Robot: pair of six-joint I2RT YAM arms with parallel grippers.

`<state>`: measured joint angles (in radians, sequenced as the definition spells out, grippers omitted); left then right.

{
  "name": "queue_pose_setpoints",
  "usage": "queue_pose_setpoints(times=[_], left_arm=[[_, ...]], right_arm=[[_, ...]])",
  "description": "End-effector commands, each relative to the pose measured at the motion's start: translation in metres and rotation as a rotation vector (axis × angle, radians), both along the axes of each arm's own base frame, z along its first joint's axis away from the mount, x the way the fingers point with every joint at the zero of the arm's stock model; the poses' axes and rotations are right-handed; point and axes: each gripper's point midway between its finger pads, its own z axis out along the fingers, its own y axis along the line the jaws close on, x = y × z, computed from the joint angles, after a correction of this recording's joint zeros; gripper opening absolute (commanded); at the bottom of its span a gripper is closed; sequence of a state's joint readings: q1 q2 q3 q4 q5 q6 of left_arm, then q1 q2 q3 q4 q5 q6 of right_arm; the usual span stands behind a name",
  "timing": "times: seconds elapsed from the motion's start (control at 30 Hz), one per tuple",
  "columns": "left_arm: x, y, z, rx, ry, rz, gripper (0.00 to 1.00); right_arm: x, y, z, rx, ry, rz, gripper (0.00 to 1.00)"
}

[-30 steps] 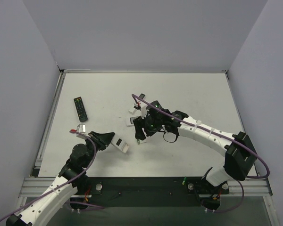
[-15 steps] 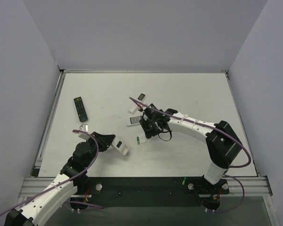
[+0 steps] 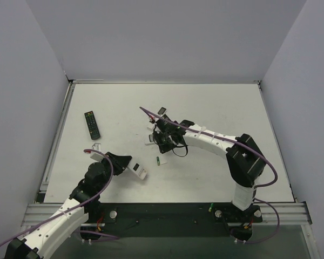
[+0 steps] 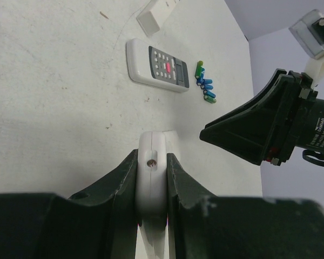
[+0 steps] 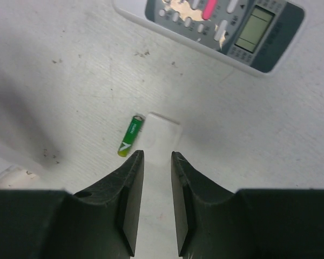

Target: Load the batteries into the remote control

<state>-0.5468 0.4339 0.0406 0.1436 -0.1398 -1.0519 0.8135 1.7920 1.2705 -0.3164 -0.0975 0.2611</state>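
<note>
While the remote control [image 3: 137, 171] is sitting lower left of centre in the overhead view, clamped edge-on in the tightly closed left gripper [image 4: 152, 162], the batteries [image 4: 205, 88] are lying loose on the table [image 3: 216, 108] as a blue-and-green cluster in the upper middle of the left wrist view. One green cell [image 5: 130, 136] is lying just left of centre in the right wrist view, just beside a white flat piece [image 5: 162, 129]. The right gripper [image 5: 157, 156] is hovering with jaws narrowed and empty well above that piece, while a white remote with grey screen [image 5: 227, 24] is lying across that view's top and a black remote [image 3: 92, 124] is lying at the overhead view's left.
</note>
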Motion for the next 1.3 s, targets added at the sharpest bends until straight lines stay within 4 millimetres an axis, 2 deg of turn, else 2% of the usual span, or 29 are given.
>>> queue_pose_setpoints(times=[0.0,0.17,0.43,0.63,0.73,0.93,1.13,1.27], left_arm=[[-0.009,0.01,-0.045,0.048,0.096,0.025,0.0],[-0.01,0.01,-0.045,0.041,0.098,0.021,0.0],[-0.011,0.01,-0.045,0.035,0.095,0.021,0.0],[-0.011,0.009,-0.044,0.03,0.094,0.019,0.0],[-0.011,0.009,-0.044,0.029,0.095,0.021,0.0],[-0.011,0.009,-0.045,0.026,0.094,0.02,0.0],[-0.011,0.008,-0.044,0.024,0.092,0.015,0.0],[-0.011,0.007,-0.043,0.02,0.088,0.012,0.0]], right_arm=[[-0.002,0.024,0.002,0.025,0.029,0.028,0.22],[-0.01,0.039,-0.015,0.016,0.098,0.046,0.2],[-0.018,0.037,-0.039,-0.065,0.136,0.039,0.2],[-0.027,0.04,-0.046,-0.098,0.135,0.102,0.2],[-0.034,0.041,-0.045,-0.117,0.122,0.152,0.14],[-0.048,0.026,-0.043,-0.186,0.104,0.27,0.08],[-0.072,-0.005,-0.05,-0.29,0.126,0.455,0.07],[-0.083,-0.021,-0.047,-0.329,0.125,0.565,0.07]])
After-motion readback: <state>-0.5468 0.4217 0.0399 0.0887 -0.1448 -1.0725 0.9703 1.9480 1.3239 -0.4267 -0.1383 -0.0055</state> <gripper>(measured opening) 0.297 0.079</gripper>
